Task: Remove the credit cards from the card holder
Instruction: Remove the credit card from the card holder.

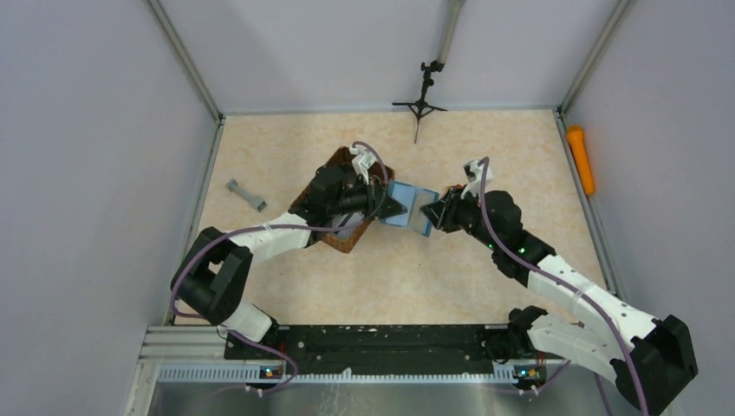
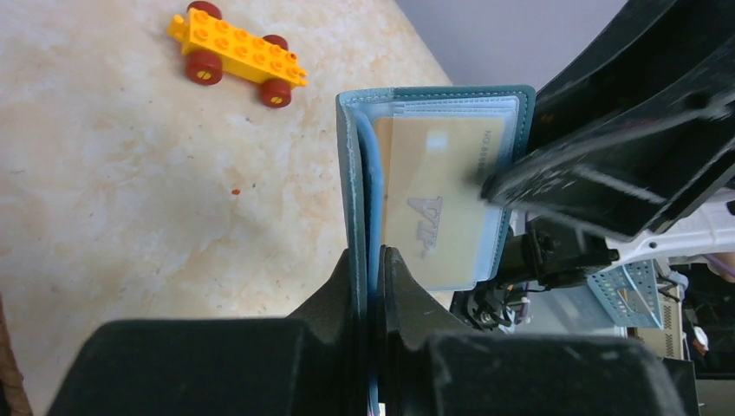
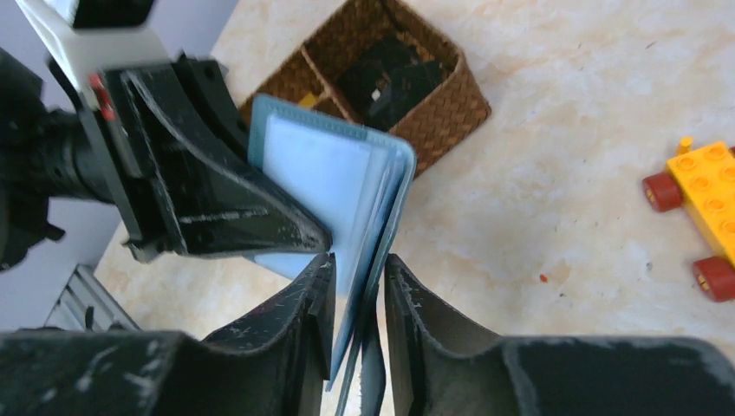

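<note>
Card holder (image 1: 409,208) hangs above the table (image 1: 520,156) beside the basket (image 3: 451,104), left gripper (image 2: 371,260) clamped on 1 flap, right gripper (image 3: 357,264) narrowly parted astride the other. Right may pinch leaf, not card (image 2: 438,199), tugging holder free.

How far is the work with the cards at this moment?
Done: the holder is held up between the arms and stands open. In hand: the left hand is clamped on one flap, and the right hand straddles the other flap with its jaws a little apart. Left: a tan card sits inside the holder, so pulling the cards out is not yet done.
</note>
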Controlling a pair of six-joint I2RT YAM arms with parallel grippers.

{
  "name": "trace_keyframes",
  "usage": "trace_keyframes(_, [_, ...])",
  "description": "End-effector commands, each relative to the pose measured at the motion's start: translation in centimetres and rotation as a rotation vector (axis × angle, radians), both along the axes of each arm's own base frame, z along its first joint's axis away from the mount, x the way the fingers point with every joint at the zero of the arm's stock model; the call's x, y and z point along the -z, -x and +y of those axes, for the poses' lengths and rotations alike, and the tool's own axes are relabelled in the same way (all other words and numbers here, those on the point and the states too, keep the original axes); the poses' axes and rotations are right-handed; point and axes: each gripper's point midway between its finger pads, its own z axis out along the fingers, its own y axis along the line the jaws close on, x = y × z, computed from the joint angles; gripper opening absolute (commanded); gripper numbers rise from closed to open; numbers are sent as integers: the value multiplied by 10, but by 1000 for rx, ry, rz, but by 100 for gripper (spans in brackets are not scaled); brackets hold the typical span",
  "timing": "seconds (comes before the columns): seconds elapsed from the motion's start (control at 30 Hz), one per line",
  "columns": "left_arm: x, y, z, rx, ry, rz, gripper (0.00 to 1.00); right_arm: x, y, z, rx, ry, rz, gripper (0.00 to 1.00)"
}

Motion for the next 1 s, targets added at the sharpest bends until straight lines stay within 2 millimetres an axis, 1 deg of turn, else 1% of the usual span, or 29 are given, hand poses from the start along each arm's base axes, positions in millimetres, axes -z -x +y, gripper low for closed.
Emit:
trace_keyframes(0.0, [-8, -6, 3, -43, 14, -83, 0, -41, -14, -15, 53, -83, -164, 30])
trace_keyframes(0.07, [-6, -6, 5, -59, 21, -77, 0, -37, -13, -19, 58, -127, -179, 32])
trace_keyframes(0.17, [-2, -7, 6, -78, 38, -65, 0, -28, -9, -12, 7, -158, -176, 31])
trace_keyframes(0.3, [0, -6, 9, -99, 55, -55, 0, -25, -7, -8, -31, -187, -181, 30])
trace_keyframes(0.37, [-3, -4, 10, -103, 61, -61, 0, -21, -6, -7, -46, -197, -176, 35])
trace_keyframes(0.43, [-5, -4, 13, -119, 62, -70, 0, -14, -8, -7, -47, -201, -157, 45])
trace_keyframes(0.47, [-6, -4, 14, -123, 62, -72, 0, -12, -9, -7, -51, -206, -148, 48])
trace_keyframes(0.57, [-9, -3, 14, -123, 76, -73, 0, -1, -12, -7, -69, -231, -102, 48])
trace_keyframes(0.63, [-11, -3, 15, -128, 90, -65, 0, 1, -14, -6, -98, -272, -84, 47])
trace_keyframes(0.73, [-11, -6, 18, -143, 103, -52, 0, 6, -13, -4, -140, -328, -47, 48])
trace_keyframes(0.77, [-11, -7, 21, -156, 110, -49, 0, 6, -13, -4, -152, -342, -43, 50])
trace_keyframes(0.83, [-12, -9, 26, -171, 127, -49, 0, 7, -10, -2, -177, -358, -38, 64])
trace_keyframes(0.9, [-14, -9, 28, -172, 138, -52, 0, 8, -11, -3, -174, -357, -39, 66])
trace_keyframes(0.97, [-18, -7, 29, -171, 152, -66, 0, 12, -12, -4, -163, -346, -34, 67])
